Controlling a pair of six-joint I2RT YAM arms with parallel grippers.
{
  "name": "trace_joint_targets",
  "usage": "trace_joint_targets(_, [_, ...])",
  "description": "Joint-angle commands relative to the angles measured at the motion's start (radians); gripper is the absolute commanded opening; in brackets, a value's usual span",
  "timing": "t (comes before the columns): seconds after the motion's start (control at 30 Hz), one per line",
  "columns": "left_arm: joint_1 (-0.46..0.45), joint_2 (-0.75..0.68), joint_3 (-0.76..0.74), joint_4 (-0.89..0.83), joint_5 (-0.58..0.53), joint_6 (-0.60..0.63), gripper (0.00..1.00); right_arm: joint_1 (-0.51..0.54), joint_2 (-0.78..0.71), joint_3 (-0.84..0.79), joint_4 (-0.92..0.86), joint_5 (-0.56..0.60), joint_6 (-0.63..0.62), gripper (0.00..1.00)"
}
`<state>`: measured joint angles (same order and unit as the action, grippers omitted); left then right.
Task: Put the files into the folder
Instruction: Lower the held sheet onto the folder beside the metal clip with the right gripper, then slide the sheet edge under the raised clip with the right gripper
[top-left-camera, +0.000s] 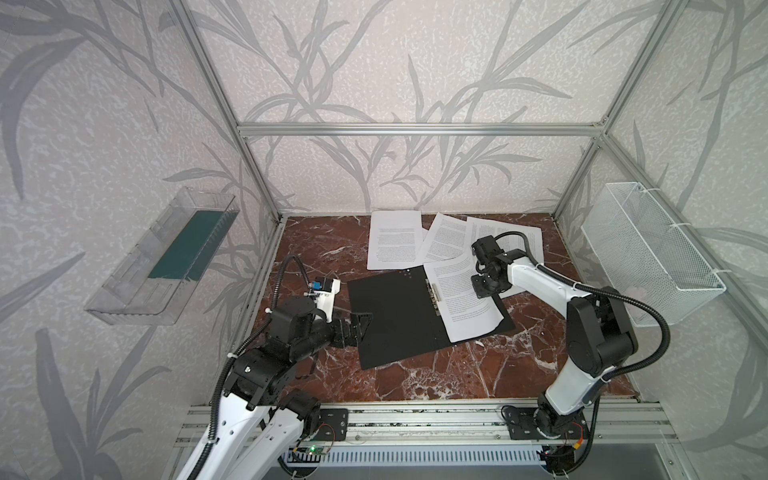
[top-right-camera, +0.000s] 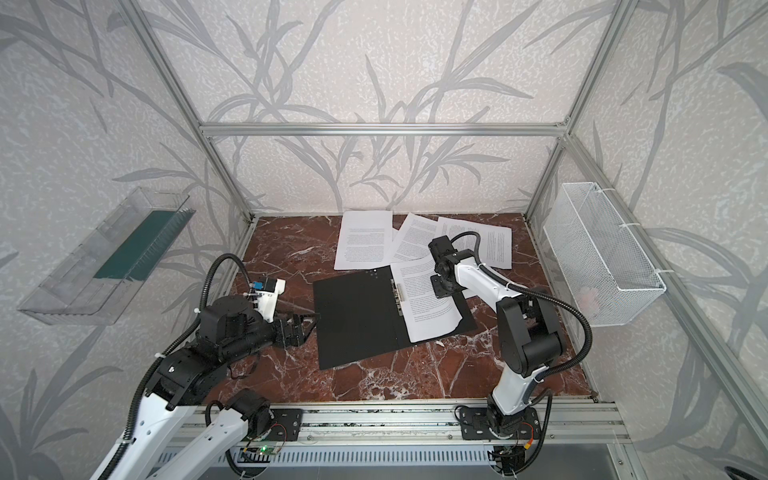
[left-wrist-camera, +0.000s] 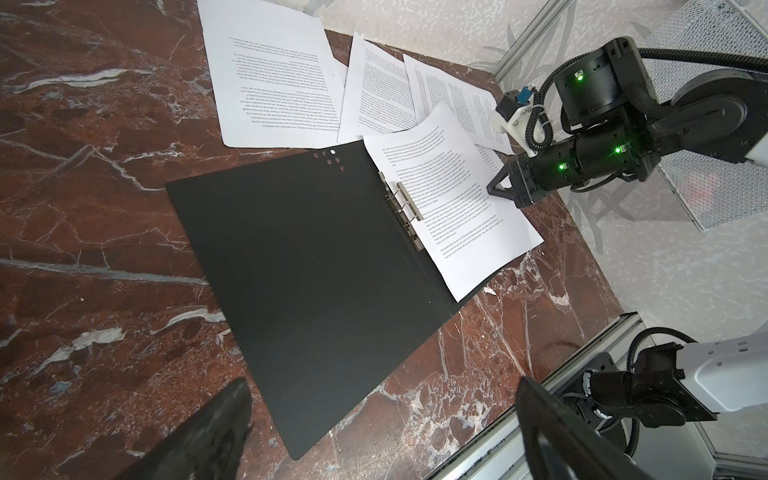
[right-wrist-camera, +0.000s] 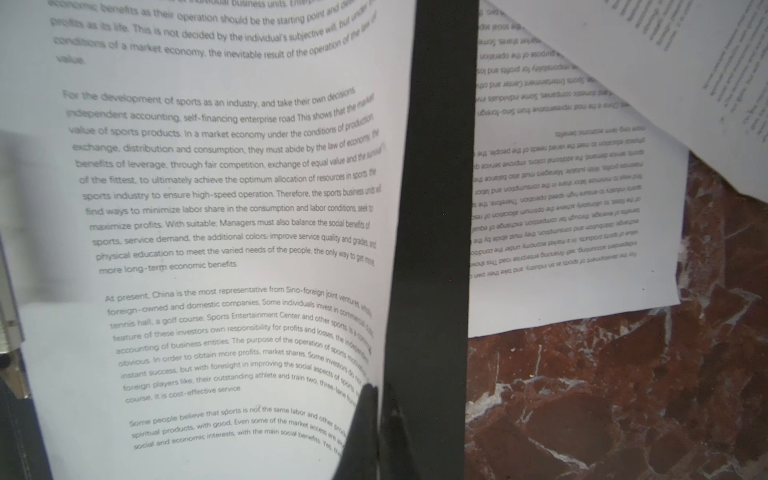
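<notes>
- The folder (top-left-camera: 390, 320) (top-right-camera: 353, 320) (left-wrist-camera: 299, 270) lies open in the middle of the marble table (top-left-camera: 436, 374), black inside up. Its outer face is against the table and cannot be seen.
- One sheet (top-left-camera: 461, 303) (top-right-camera: 424, 303) (left-wrist-camera: 453, 224) (right-wrist-camera: 228, 208) covers most of the folder's right half, beside the metal clip (left-wrist-camera: 405, 208). A black strip of folder (right-wrist-camera: 436, 208) shows past the sheet's edge.
- The right gripper (left-wrist-camera: 494, 189) (right-wrist-camera: 374, 415) is closed on that sheet's outer edge, which curls up to the fingertips. In both top views the wrist hides the tips.
- The left gripper (top-left-camera: 361, 330) (top-right-camera: 305, 328) is wide open and holds nothing, just off the folder's left edge. In the left wrist view its fingers (left-wrist-camera: 216, 436) are cut off by the frame.
- The other sheets (top-left-camera: 392, 241) (top-right-camera: 363, 241) (left-wrist-camera: 270, 83) overlap one another at the back of the table. The right arm partly hides the rightmost, and their print is too small to read.
- A wire basket (top-left-camera: 648, 249) hangs on the right wall, and something pale inside it is too blurred to name.
</notes>
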<state>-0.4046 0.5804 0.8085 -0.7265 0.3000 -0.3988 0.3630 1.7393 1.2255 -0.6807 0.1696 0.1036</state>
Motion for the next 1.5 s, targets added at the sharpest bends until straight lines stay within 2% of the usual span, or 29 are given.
trace_joint_targets(0.0, [0.003,0.001,-0.009,-0.004,-0.01,0.021,0.99,0.001,-0.024,-0.012,0.001,-0.022,0.001,0.0])
trace_joint_targets(0.23, [0.003,0.001,-0.01,-0.004,-0.009,0.021,0.99,0.001,-0.022,-0.011,-0.002,-0.017,0.001,0.0])
trace_joint_targets(0.3, [0.003,0.001,-0.009,-0.005,-0.01,0.021,0.99,0.001,-0.021,-0.012,-0.003,-0.014,0.001,0.03])
trace_joint_targets(0.47, [0.003,0.0,-0.01,-0.004,-0.01,0.021,0.99,0.001,-0.015,-0.003,-0.021,0.056,0.026,0.23])
trace_joint_targets(0.53, [0.003,0.0,-0.01,-0.004,-0.009,0.021,0.99,-0.002,-0.014,0.003,-0.026,0.097,0.043,0.39])
trace_joint_targets(0.63, [0.003,-0.001,-0.009,-0.004,-0.012,0.021,0.99,-0.018,-0.021,0.007,-0.023,0.135,0.066,0.51])
trace_joint_targets(0.7, [0.004,-0.003,-0.01,-0.004,-0.012,0.021,0.99,-0.037,-0.027,0.001,-0.011,0.159,0.092,0.55])
trace_joint_targets(0.8, [0.004,-0.002,-0.009,-0.004,-0.011,0.022,0.99,-0.064,-0.101,-0.014,0.017,0.189,0.138,0.58])
trace_joint_targets(0.9, [0.004,-0.002,-0.009,-0.004,-0.012,0.022,0.99,-0.06,-0.175,-0.028,0.049,0.176,0.133,0.6])
trace_joint_targets(1.1, [0.013,-0.011,-0.017,0.013,0.033,0.022,0.99,0.08,-0.277,-0.11,0.181,0.041,0.151,0.6])
trace_joint_targets(1.3, [0.015,-0.021,-0.024,0.032,0.079,0.024,0.99,0.231,-0.118,-0.068,0.236,-0.035,0.17,0.58])
trace_joint_targets(1.47, [0.016,-0.019,-0.022,0.027,0.068,0.025,0.99,0.279,0.072,0.055,0.211,-0.057,0.18,0.53])
